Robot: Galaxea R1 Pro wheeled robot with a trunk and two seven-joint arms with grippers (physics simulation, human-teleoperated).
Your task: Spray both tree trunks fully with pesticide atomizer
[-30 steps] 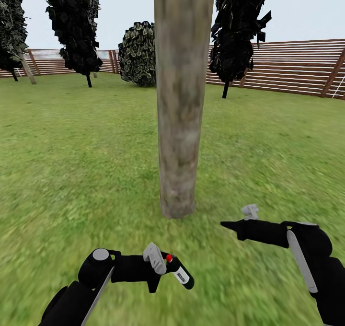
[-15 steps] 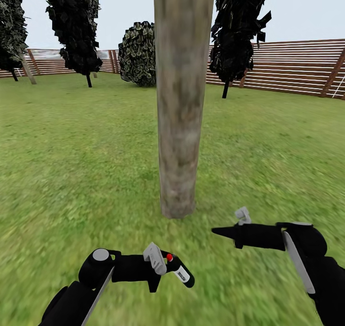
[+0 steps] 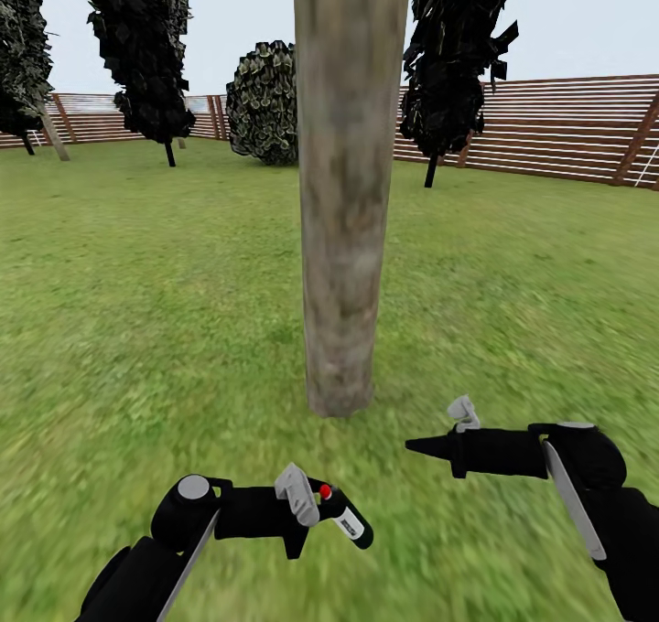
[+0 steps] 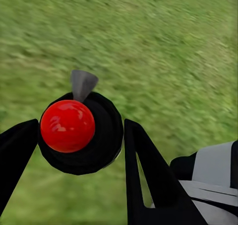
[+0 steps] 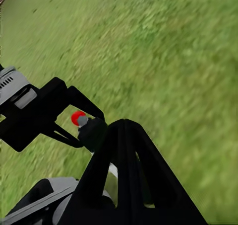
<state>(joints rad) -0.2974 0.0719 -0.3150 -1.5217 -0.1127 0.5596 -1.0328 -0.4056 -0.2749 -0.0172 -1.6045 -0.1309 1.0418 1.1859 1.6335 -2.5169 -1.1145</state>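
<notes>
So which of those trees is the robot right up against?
The thick grey-brown tree trunk rising mid-view, just beyond both grippers. The black-leaved trees stand thin-stemmed, far back by the wooden fence.

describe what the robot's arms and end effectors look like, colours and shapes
Both arms are matte black with rounded joint housings. The left arm has a round grey cap at one joint and a pale grey stripe along the link; the right arm shows a similar stripe. The left end effector and right end effector pair black tapered fingers with a grey-white part on the wrist.

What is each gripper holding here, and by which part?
Left gripper grips the pesticide atomizer by its black body near the red-capped end; right gripper holds nothing.
</notes>
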